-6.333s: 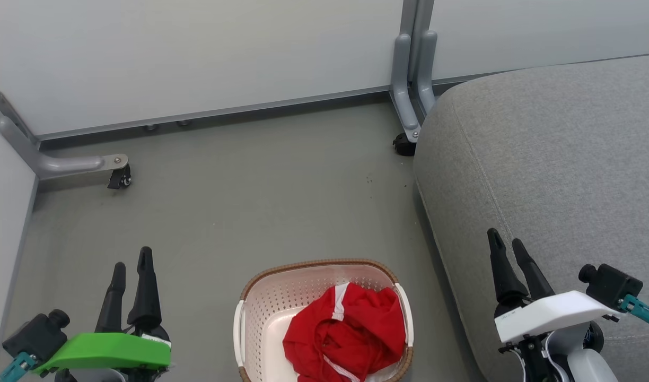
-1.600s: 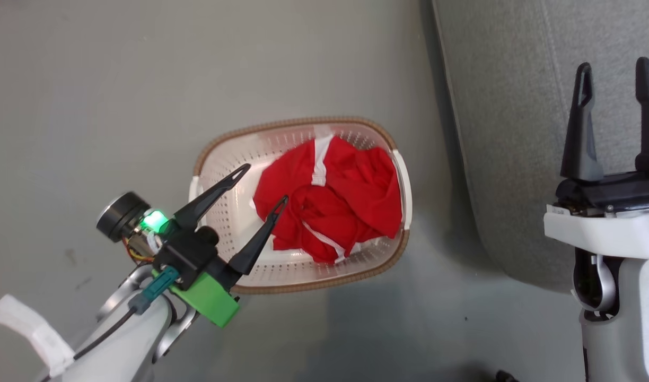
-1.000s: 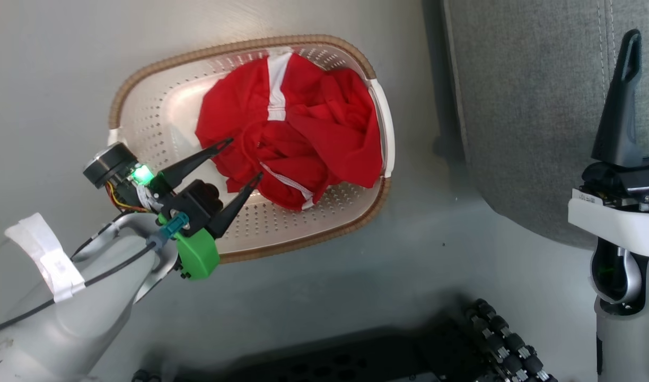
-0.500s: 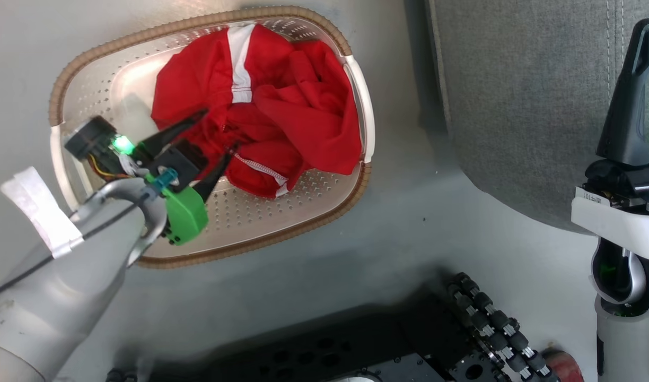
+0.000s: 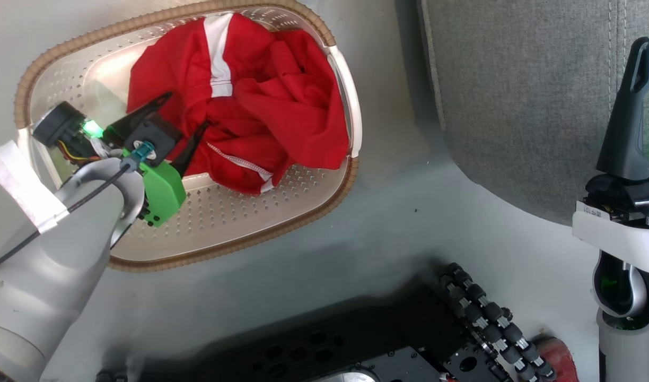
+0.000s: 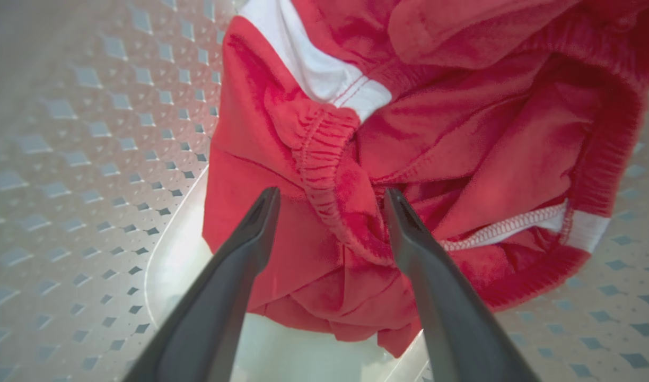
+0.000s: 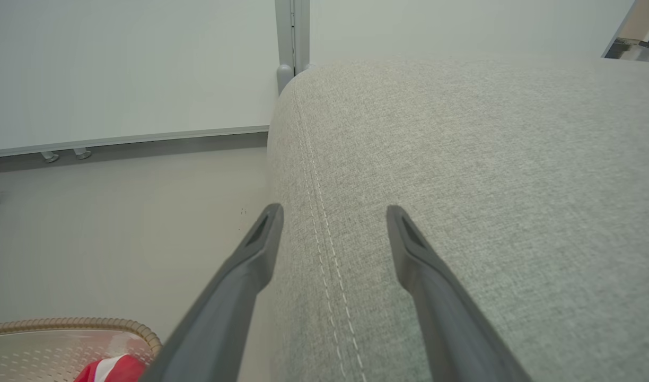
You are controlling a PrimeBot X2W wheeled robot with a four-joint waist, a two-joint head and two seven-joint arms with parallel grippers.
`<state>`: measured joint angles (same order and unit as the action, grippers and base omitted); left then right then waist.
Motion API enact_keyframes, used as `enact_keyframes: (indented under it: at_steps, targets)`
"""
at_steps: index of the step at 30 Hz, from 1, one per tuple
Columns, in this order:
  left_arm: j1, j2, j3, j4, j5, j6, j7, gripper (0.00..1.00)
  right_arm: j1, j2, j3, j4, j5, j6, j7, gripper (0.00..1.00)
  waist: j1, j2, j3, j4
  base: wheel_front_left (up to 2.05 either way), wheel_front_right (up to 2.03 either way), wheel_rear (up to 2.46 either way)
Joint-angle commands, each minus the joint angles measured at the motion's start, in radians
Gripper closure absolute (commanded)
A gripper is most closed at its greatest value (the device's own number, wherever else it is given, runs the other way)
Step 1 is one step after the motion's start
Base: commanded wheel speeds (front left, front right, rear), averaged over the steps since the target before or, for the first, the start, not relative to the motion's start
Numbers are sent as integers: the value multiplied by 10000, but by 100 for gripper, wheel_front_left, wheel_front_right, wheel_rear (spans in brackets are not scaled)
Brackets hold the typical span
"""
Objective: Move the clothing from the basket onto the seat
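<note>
Left gripper, jaws spread, straddles bunched clothing at frame centre, maybe touching; sink deeper before pinching. Right gripper jaws spread.

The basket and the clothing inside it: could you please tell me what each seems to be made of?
Cream-white perforated laundry basket: likely moulded plastic, smooth with a slight sheen and regular punched holes; its brown rim looks woven, possibly a moulded imitation. Crumpled red clothing with white stripes: soft, thin, matte knit fabric, judging by loose folds, a gathered elastic band and stitched hems.
</note>
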<state>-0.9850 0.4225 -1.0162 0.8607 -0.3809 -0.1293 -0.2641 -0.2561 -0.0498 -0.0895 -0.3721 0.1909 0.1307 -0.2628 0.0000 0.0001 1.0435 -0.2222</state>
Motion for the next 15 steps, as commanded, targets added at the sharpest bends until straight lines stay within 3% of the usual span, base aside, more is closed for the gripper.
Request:
enact_keyframes:
  at_steps: [1,6,7,9,11,15]
  targets:
    - [-222,-2,27,130,-55,-27,-5,0,39,-10,-30,-50,-26,1,-32,0,0,-1,7,14,0,0,0]
    - [-291,-128,306,392,122,-25,-3,0,-2,-10,-63,-82,-63,1,-32,0,0,-1,12,41,0,0,0]
    - [-303,-128,341,408,173,-25,-5,32,-1,-10,-60,-88,-55,1,-32,0,0,-1,9,31,0,0,0]
    - [-337,-142,419,405,259,-25,-3,81,15,-11,-74,-102,-40,1,-32,0,0,-1,9,22,0,0,0]
    - [-317,-159,495,388,314,-25,-3,100,58,-9,-79,-109,-26,1,-32,0,0,-1,7,14,0,0,0]
    - [-241,-195,423,383,228,-25,-3,100,79,-11,-101,-38,1,1,-32,0,0,-1,-7,17,0,0,0]
